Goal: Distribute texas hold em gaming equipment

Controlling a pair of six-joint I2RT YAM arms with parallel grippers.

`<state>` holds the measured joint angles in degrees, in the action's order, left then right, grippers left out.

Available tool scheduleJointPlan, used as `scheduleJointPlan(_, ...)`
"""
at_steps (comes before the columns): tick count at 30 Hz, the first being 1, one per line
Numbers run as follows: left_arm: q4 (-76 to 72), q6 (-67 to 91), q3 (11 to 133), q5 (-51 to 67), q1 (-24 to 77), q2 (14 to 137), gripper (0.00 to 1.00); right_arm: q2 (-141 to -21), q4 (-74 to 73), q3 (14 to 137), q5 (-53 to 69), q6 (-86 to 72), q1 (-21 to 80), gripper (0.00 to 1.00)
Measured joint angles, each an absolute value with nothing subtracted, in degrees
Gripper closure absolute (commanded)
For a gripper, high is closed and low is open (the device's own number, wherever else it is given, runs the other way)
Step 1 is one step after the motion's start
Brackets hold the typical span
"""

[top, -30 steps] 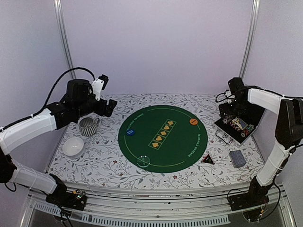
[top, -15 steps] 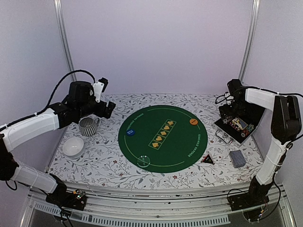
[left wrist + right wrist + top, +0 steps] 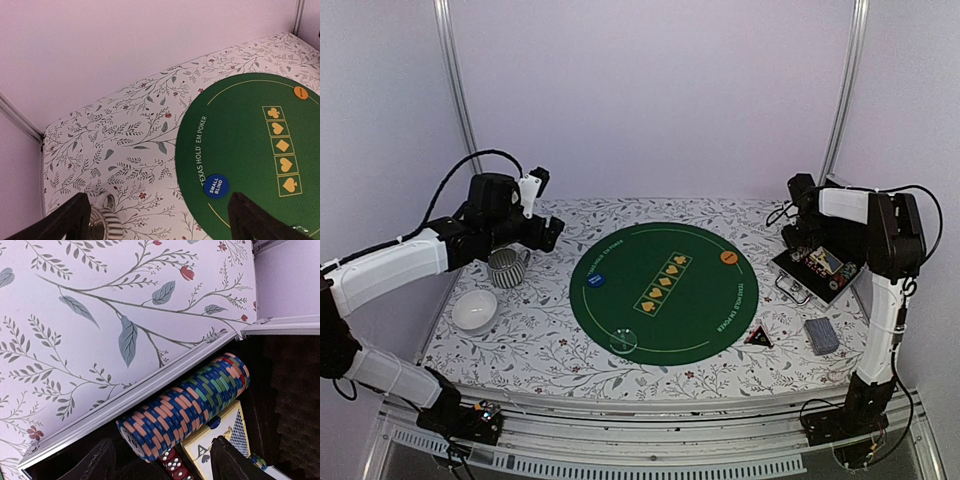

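Observation:
A round green felt mat (image 3: pixel 665 290) carries a blue "small blind" button (image 3: pixel 597 281), an orange button (image 3: pixel 728 257) and a round whitish disc (image 3: pixel 624 340). A grey-blue card deck (image 3: pixel 821 336) lies at the right front. My left gripper (image 3: pixel 552 228) is open and empty, hovering by the striped mug; its wrist view shows the blue button (image 3: pixel 216 186) and the orange button (image 3: pixel 300 92). My right gripper (image 3: pixel 798 235) is open over the open black case (image 3: pixel 820 265), just above a row of blue and salmon chips (image 3: pixel 190 405), a card box (image 3: pixel 220 440) and red dice (image 3: pixel 175 465).
A striped mug (image 3: pixel 506 266) and a white bowl (image 3: pixel 475 310) stand left of the mat. A small black triangular marker (image 3: pixel 758 337) lies by the mat's right front. The case's metal rim (image 3: pixel 125 397) runs across the right wrist view. Walls enclose the table closely.
My right gripper has lowered over the case, with the forearm swinging round. My left gripper has dropped slightly toward the mug. Nothing was taken hold of.

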<state>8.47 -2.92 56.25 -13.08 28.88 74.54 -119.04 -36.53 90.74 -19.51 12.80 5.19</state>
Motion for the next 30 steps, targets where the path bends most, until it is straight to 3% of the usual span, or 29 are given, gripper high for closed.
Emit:
scheduleJointPlan(8,8.5,-3.0,56.1,-12.2,28.6,75.4,0.02,-122.4,-36.0,92.6,-21.9,14.2,5.2,0.23)
scheduleJointPlan(24,8.4,-3.1,55.9,-9.6,28.2,75.4,0.02,-124.0,-34.7,92.6,-27.9,16.2,6.4,0.22)
scheduleJointPlan(30,8.4,-3.2,55.8,-9.3,28.2,75.4,0.02,-124.7,-34.6,92.6,-28.9,17.0,6.7,0.37)
